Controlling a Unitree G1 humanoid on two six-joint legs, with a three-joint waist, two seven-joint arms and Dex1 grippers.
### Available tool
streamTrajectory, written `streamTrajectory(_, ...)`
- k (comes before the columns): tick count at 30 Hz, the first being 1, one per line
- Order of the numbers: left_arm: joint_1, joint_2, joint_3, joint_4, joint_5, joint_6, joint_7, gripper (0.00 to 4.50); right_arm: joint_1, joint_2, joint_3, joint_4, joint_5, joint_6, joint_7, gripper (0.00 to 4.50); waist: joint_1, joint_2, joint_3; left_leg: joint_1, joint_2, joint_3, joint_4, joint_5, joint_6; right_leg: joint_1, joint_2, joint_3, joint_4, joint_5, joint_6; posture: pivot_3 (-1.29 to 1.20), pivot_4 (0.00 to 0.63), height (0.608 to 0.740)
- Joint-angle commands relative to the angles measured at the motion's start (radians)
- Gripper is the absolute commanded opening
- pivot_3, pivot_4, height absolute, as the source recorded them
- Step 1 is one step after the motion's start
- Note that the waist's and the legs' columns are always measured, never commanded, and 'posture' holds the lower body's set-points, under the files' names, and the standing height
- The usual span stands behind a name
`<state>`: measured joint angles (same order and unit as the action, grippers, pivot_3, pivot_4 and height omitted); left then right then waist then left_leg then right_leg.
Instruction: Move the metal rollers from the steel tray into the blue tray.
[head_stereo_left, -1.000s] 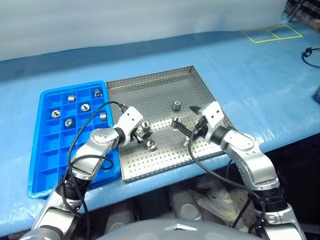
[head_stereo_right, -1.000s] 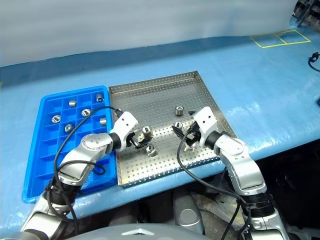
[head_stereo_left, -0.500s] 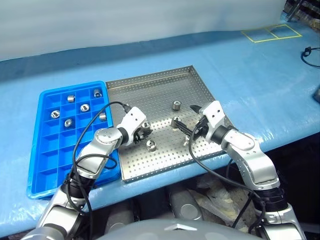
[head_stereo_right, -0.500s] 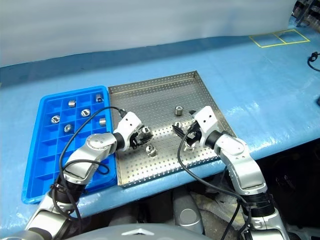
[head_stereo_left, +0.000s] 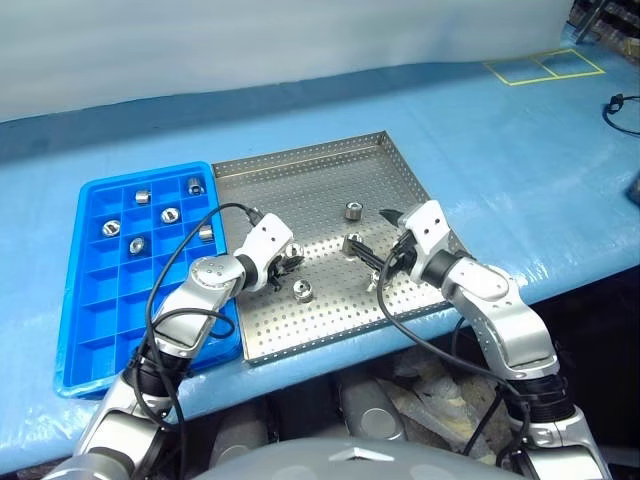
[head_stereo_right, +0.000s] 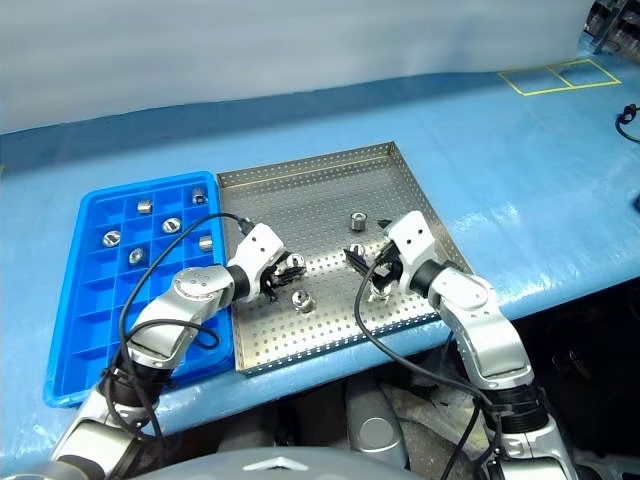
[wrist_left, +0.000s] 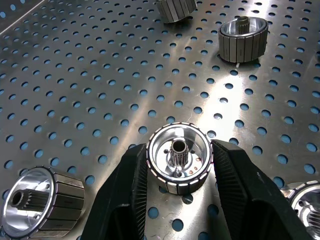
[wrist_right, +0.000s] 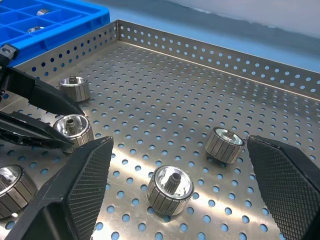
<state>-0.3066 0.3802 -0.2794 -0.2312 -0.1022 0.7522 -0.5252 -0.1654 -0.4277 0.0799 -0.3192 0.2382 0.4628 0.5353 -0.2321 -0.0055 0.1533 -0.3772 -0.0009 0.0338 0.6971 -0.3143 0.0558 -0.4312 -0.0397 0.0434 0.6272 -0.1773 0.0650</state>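
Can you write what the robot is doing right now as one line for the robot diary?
left gripper: shut on roller in steel tray | right gripper: open above tray | blue tray: six rollers in cells

The two eye views look down from high up over the whole steel tray (head_stereo_left: 330, 180) and blue tray (head_stereo_left: 80, 300). Each wrist view sits low and close, looking across the steel tray's holed floor.

In the left wrist view, 2 metal rollers (wrist_left: 176, 9) (wrist_left: 304, 202) are cut off by the frame's edges. The left gripper (head_stereo_left: 290, 262) partly hides its roller from the head camera.
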Motion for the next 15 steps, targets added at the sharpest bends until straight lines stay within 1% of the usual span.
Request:
streamTrajectory(1, -0.005, -0.035, 0.087, -0.069, -0.059, -0.063, 0.003, 1.64, -0.015, 0.005, -0.018, -0.028, 0.003, -0.021, -0.005, 4.50, 0.000, 0.000, 0.000, 0.000, 0.000, 0.000, 0.000, 0.000, 0.000, 0.000, 0.000, 0.000, 0.000, 0.000, 0.000, -0.30, 0.150, 0.740)
streamTrajectory(4, -0.001, -0.041, 0.205, -0.124, -0.089, -0.038, 0.056, 1.64, -0.016, 0.007, -0.015, -0.029, 0.004, -0.021, -0.004, 4.50, -0.001, 0.000, 0.000, 0.000, 0.000, 0.000, 0.000, 0.000, 0.000, 0.000, 0.000, 0.000, 0.000, 0.000, 0.000, -0.30, 0.150, 0.740)
streamTrajectory(6, 0.020, -0.014, 0.268, -0.177, -0.088, -0.004, 0.086, 1.64, -0.016, 0.008, -0.012, -0.028, 0.003, -0.021, -0.003, 4.50, -0.003, 0.000, 0.000, 0.000, 0.000, 0.000, 0.000, 0.000, 0.000, 0.000, 0.000, 0.000, 0.000, 0.000, 0.000, -0.28, 0.150, 0.740)
streamTrajectory(12, 0.132, 0.134, 0.429, -0.337, -0.041, 0.144, 0.151, 1.64, -0.029, 0.005, 0.005, -0.013, 0.016, -0.019, 0.035, 4.50, 0.000, 0.000, 0.000, 0.000, 0.000, 0.000, 0.000, 0.000, 0.000, -0.001, 0.000, 0.000, 0.001, 0.000, 0.000, -0.25, 0.150, 0.740)
streamTrajectory(15, 0.213, 0.191, 0.512, -0.425, -0.043, 0.234, 0.161, 1.64, -0.038, 0.008, 0.008, -0.041, 0.084, -0.011, 0.105, 4.50, 0.008, -0.001, 0.001, 0.000, 0.000, -0.001, 0.000, 0.000, 0.000, 0.000, 0.000, -0.001, 0.001, 0.000, 0.000, -0.21, 0.150, 0.740)
